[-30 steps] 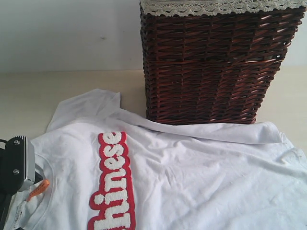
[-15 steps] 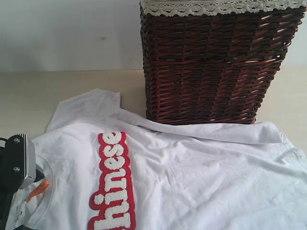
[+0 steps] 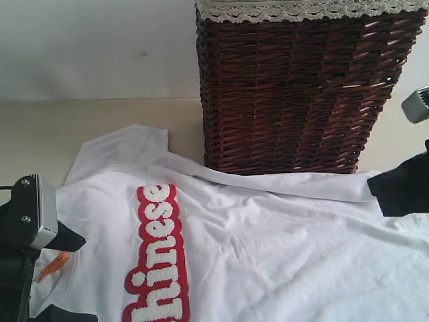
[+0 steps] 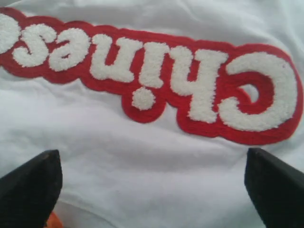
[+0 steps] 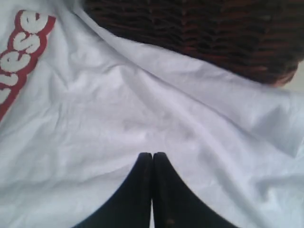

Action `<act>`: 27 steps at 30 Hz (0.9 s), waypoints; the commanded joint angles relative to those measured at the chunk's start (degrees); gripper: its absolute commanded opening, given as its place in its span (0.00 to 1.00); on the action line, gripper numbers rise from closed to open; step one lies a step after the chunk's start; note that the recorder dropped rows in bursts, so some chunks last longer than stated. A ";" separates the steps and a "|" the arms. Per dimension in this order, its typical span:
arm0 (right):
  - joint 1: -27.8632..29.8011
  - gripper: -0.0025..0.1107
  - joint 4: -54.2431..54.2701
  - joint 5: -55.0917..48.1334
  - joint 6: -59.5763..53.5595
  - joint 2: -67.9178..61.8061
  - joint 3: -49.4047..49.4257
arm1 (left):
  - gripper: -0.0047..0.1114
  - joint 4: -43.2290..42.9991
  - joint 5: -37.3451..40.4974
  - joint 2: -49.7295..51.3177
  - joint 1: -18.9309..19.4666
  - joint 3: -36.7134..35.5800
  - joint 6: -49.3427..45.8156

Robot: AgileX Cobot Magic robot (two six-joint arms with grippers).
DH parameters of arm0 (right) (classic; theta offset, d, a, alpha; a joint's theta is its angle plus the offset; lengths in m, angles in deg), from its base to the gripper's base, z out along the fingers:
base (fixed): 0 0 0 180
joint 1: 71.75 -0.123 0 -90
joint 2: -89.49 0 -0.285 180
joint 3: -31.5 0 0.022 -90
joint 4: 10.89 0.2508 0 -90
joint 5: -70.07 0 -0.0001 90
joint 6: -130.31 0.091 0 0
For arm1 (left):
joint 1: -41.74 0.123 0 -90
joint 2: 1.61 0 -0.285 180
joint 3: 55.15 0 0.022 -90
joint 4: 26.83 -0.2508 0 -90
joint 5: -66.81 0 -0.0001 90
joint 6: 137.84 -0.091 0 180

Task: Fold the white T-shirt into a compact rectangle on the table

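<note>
White cotton covers most of the near part of the table (image 3: pixel 33 134): the T-shirt (image 3: pixel 281 248) lies spread out, chest side up, with soft wrinkles across its body. A red strip (image 3: pixel 157 255) with fuzzy white letters runs across the chest. One short sleeve (image 3: pixel 120 144) lies flat on the pale beige surface, to the left of a dark brown wicker basket (image 3: pixel 295 94). The basket stands at the back of the table against a pale wall (image 3: pixel 94 47), and a band of cream lace (image 3: pixel 301 8) runs along its rim. The far edge of the shirt lies right up against the foot of the basket.

At the left edge of the exterior view, the left gripper (image 4: pixel 152 161) hangs over the neck end of the shirt, its black fingers (image 4: pixel 33 183) spread wide apart with nothing between them but the cloth below. The lettering sits just beyond the fingertips. A small orange tag (image 3: pixel 53 263) shows at the neckline beside the gripper.

On the right side, the right gripper (image 5: pixel 152 159) is over the plain white part of the shirt, near the base of the basket. Its two fingers are pressed together and hold nothing. The tips do not touch the cloth.
</note>
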 commanded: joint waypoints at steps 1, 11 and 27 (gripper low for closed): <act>0.04 0.02 6.47 12.30 -13.63 -2.55 -2.78 | 0.94 0.89 1.74 1.30 -0.06 0.15 -0.19; 0.04 0.02 16.43 22.53 -19.09 -23.35 -16.98 | 0.94 0.89 0.11 3.77 -0.06 0.15 -0.19; 0.04 0.02 18.64 18.71 -19.09 -41.99 -37.48 | 0.94 0.32 -3.36 3.77 -0.06 0.15 0.07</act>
